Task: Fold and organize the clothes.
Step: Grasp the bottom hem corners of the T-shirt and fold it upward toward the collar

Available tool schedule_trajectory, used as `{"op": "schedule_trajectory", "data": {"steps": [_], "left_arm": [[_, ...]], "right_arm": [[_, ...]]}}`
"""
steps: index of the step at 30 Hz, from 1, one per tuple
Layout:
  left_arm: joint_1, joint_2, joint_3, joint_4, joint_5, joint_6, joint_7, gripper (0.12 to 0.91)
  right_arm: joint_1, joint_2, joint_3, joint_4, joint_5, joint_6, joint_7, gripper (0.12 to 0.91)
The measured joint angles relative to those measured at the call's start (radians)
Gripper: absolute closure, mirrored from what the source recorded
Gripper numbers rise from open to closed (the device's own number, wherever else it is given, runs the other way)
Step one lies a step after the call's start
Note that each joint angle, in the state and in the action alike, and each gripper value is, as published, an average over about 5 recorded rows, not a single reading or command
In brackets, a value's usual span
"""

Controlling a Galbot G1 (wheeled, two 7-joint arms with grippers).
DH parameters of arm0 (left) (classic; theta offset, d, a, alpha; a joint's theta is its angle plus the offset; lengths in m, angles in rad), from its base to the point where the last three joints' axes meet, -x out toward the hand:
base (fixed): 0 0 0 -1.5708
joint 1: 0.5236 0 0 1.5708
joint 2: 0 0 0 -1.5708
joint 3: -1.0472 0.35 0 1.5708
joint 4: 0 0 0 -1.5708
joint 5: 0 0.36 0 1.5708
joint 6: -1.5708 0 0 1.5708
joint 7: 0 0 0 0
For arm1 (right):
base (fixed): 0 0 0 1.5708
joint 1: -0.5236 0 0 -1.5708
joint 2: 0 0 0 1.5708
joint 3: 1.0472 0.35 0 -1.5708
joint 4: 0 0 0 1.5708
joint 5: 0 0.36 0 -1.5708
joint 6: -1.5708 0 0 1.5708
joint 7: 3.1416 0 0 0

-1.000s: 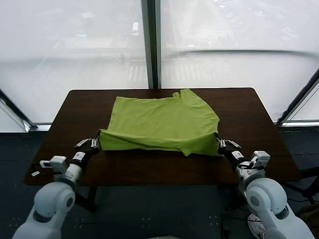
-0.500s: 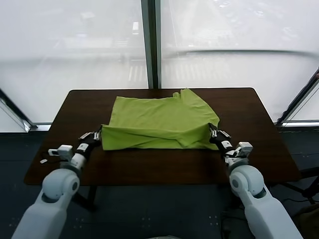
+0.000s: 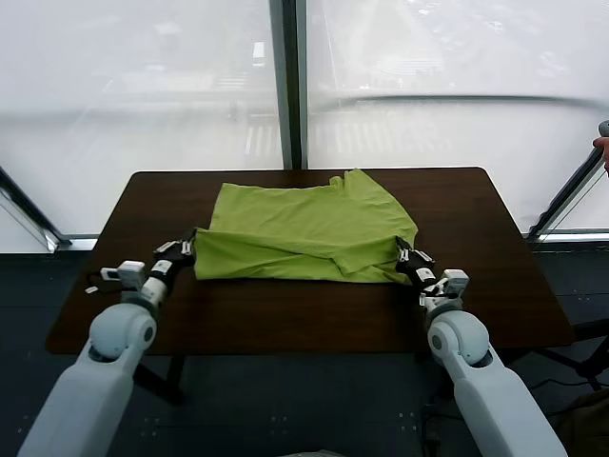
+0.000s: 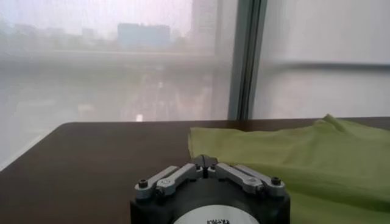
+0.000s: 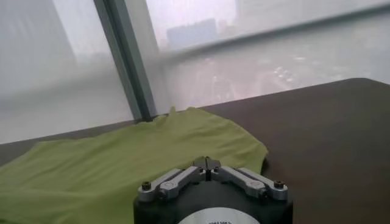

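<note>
A lime-green T-shirt (image 3: pixel 306 233) is spread on the dark brown table (image 3: pixel 495 248) in front of the large windows (image 3: pixel 143 86), with its near edge lifted and doubled back over the rest of the fabric. The near left corner of that raised edge is pinched by the left gripper (image 3: pixel 188 249), whose fingers are pressed together on the cloth. The near right corner is pinched in the same way by the right gripper (image 3: pixel 403 255). Both arms are stretched forward over the table's near side.
</note>
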Motion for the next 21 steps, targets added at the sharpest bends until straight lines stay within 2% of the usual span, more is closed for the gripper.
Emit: {"op": "schedule_trajectory", "data": {"steps": [16, 18, 21], "left_arm": [[-0.150, 0.033, 0.068, 0.161, 0.003, -0.029, 0.020, 0.882], [-0.161, 0.032, 0.075, 0.175, 0.004, -0.034, 0.022, 0.882], [-0.177, 0.031, 0.085, 0.196, 0.006, -0.040, 0.024, 0.882]], "right_arm": [[0.026, 0.009, 0.004, -0.046, -0.012, 0.025, -0.007, 0.881], [0.019, 0.008, 0.009, -0.039, -0.016, 0.026, -0.015, 0.835], [0.004, 0.000, 0.021, -0.021, -0.023, 0.028, -0.025, 0.677]]}}
